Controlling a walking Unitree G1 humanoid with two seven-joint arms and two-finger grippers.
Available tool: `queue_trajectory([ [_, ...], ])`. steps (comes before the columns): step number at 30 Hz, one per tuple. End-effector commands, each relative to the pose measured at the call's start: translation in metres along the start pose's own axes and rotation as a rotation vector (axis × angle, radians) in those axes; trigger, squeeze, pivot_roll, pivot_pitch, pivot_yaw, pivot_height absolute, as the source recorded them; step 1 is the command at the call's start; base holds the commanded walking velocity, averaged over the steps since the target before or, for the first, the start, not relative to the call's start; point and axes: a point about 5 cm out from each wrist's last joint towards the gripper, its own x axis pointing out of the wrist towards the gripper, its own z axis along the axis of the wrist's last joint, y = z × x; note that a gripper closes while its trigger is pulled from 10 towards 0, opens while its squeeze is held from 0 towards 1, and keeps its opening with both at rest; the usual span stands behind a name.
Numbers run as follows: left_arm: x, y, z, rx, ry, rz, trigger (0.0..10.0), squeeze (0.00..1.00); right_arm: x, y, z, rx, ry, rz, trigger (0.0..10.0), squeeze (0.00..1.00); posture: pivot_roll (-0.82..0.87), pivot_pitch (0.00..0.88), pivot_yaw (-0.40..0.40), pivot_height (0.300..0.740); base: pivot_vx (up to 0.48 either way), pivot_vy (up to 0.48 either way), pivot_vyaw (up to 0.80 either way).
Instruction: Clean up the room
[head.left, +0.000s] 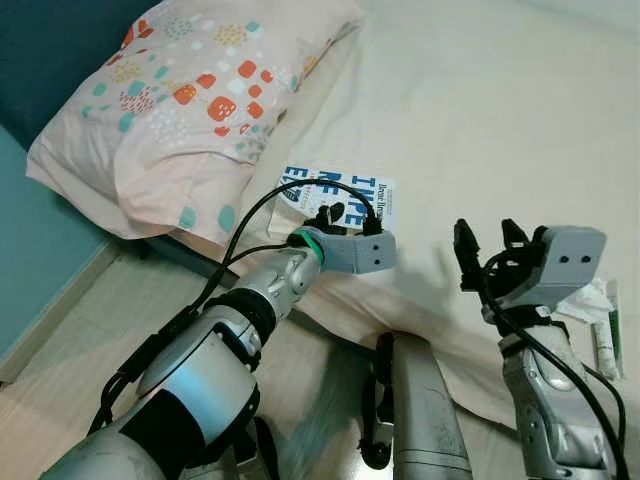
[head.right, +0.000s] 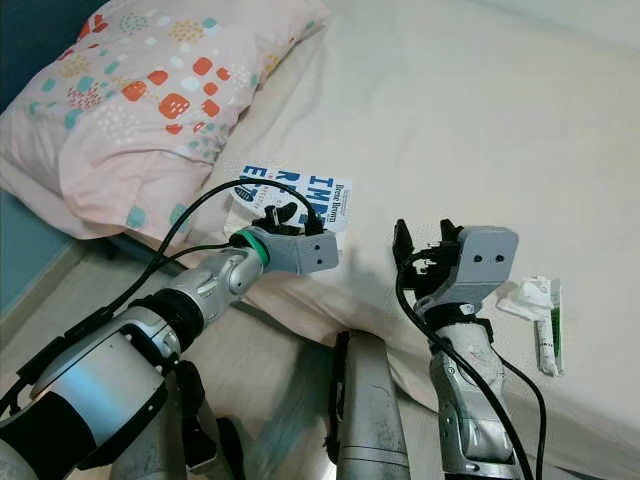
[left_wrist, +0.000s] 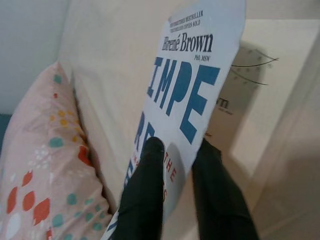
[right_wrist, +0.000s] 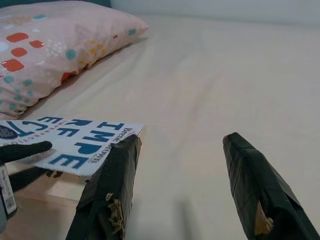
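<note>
A white book (head.left: 345, 188) with big blue letters lies at the near edge of the bed, beside the pillow. My left gripper (head.left: 335, 215) is partly open around its near edge. In the left wrist view one black finger (left_wrist: 147, 170) presses on the cover (left_wrist: 185, 85) and the other sits under it, with the cover raised off the page below. My right gripper (head.left: 487, 235) hovers open over the bed edge to the right of the book, with nothing between its fingers (right_wrist: 112, 175). The right wrist view looks across the sheet at the book (right_wrist: 75, 137).
A pink pillow (head.left: 190, 90) with coloured spots lies at the head of the bed, left of the book. A crumpled tissue (head.right: 525, 297) and a small white tube (head.right: 550, 335) rest on the cream sheet (head.left: 480, 110) at the right. Wooden floor (head.left: 90, 310) and a teal wall (head.left: 30, 220) are on the left.
</note>
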Motion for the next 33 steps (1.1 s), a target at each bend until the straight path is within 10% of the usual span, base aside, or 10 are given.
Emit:
queue_trajectory([
  [1,-0.001,-0.003,-0.002,0.004,0.013,-0.008,0.0,0.0,-0.005,-0.005,-0.003,-0.002,0.027,-0.019,10.0,0.0,-0.28,0.328,0.087,0.561,0.0,0.0,0.0],
  [20,-0.012,-0.021,-0.013,0.098,-0.084,-0.189,0.0,0.0,-0.004,0.0,-0.007,0.018,0.043,-0.017,10.0,0.0,-0.23,0.327,0.088,0.561,0.0,0.0,0.0],
  [21,-0.012,-0.021,-0.013,0.107,-0.096,-0.193,3.6,0.0,-0.004,0.0,-0.008,0.019,0.044,-0.017,10.0,0.0,-0.23,0.327,0.088,0.561,0.0,0.0,0.0],
  [22,-0.013,-0.02,-0.013,0.123,-0.115,-0.204,10.0,0.0,-0.004,0.0,-0.008,0.021,0.045,-0.018,10.0,0.0,-0.22,0.325,0.088,0.561,0.0,0.0,0.0],
  [33,-0.018,-0.025,-0.008,0.311,-0.272,-0.212,10.0,0.0,-0.003,0.0,-0.009,0.024,0.044,-0.02,10.0,0.0,-0.22,0.324,0.089,0.561,0.0,0.0,0.0],
])
